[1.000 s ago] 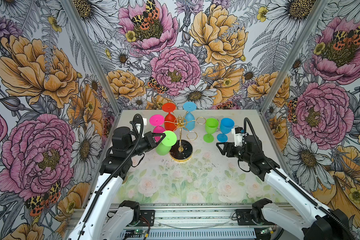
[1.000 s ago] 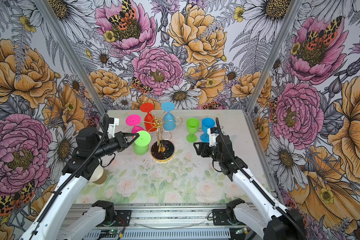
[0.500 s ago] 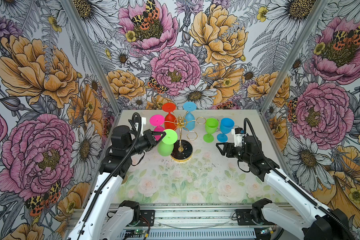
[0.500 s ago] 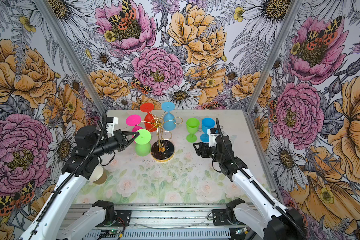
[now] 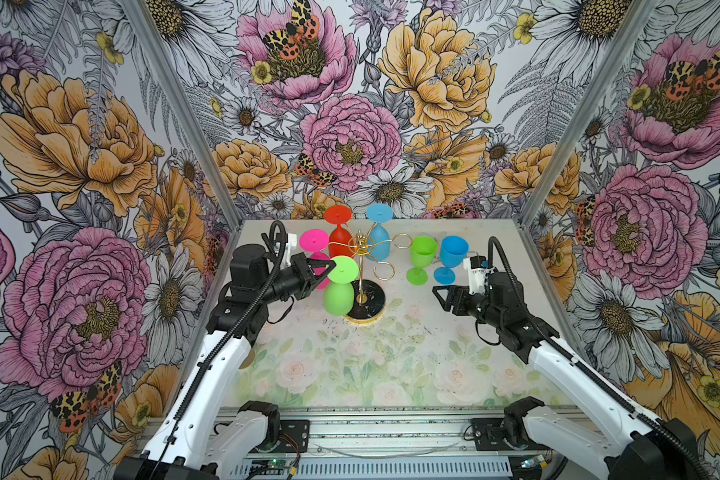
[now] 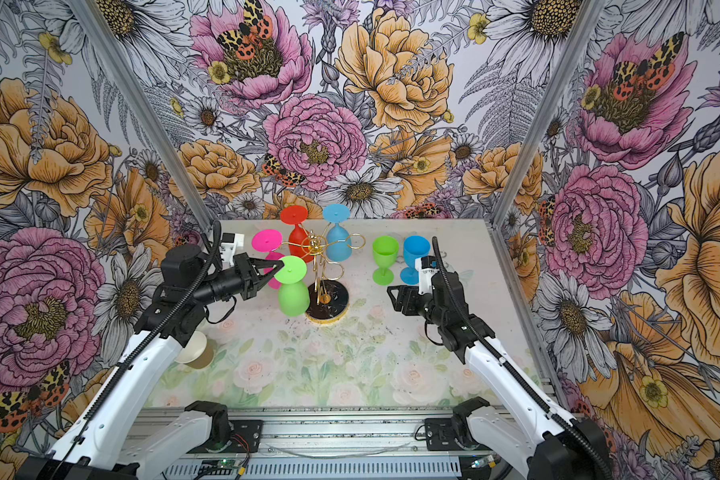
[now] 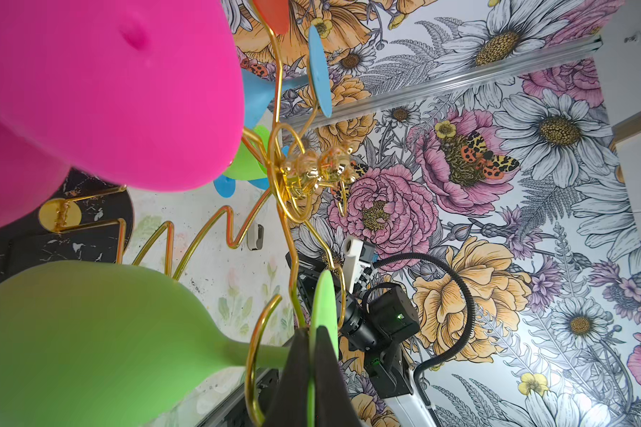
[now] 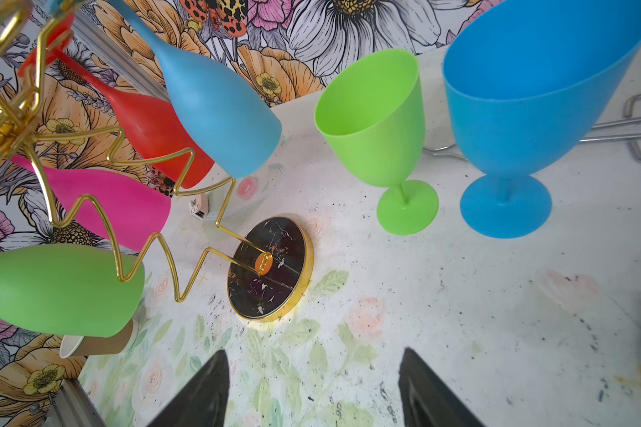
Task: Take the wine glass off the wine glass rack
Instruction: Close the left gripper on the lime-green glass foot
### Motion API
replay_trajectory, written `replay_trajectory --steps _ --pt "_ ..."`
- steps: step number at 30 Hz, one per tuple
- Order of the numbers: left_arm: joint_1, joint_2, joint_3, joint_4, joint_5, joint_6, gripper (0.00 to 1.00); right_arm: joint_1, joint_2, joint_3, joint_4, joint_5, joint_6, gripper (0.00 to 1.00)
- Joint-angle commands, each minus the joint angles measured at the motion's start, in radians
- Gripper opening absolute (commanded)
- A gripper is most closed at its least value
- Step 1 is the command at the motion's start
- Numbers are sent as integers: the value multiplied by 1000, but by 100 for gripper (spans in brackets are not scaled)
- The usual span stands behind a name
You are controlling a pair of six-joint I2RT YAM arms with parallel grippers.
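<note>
Task's thing: the green wine glass (image 5: 338, 296) hangs bowl-down on the wine glass rack (image 5: 374, 297). It is a little left of the centre in both top views, in front of the gold pole.
Left gripper: the left gripper (image 5: 327, 268) is clamped on the edge of the glass's round foot. In the left wrist view the black fingers (image 7: 297, 373) pinch the thin disc.
Right gripper: the right gripper (image 8: 314, 353) has its jaws apart and holds nothing. It hovers over the table (image 5: 391, 365) at right of centre.
Handling: the glass looks like matte plastic, so probably light, stiff and not fragile. A pinch on the thin foot may let the bowl swing.
Where to hold: the foot rim, as it is now, or the stem just under it.
In the way: the gold loop curls around the stem, so I think the glass must slide out through the loop's opening.
Neighbours: the pink glass (image 5: 314, 241) is just behind and close. The red glass (image 5: 338, 239) and the light blue glass (image 5: 379, 245) hang further back.
Elsewhere: a standing green glass (image 5: 422, 253) and a standing blue glass (image 5: 453, 251) are right of the rack. A paper cup (image 6: 196, 351) lies at lower left.
</note>
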Motion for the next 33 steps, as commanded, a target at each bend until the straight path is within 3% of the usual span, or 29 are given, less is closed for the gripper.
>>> replay_trajectory --steps 1,14,33 --pt "7 13 41 66 31 -31 0 8 -15 -12 33 9 -2 73" --pt "8 64 51 101 18 -51 0 9 -16 -11 30 8 -10 73" --pt "58 37 22 124 -101 -97 0 8 -47 -35 31 8 -5 73"
